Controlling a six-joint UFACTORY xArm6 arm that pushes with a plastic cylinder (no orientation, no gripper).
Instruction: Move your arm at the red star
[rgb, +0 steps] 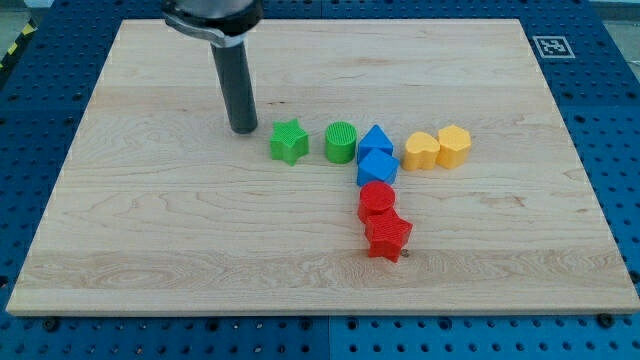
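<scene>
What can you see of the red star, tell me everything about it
The red star is a small, chunky block that looks like ridged plastic, bright red, lying flat on the wooden board with its star face up. It sits lowest of the blocks in the view, right of centre. Its upper edge appears to touch the red round block just above it. My tip is well off to its upper left, beside the green star.

I see a pale wooden board (150, 250) resting on a blue perforated table (610, 120). A square marker (551, 46), possibly a fiducial tag, sits beyond the board's top-right corner.
</scene>
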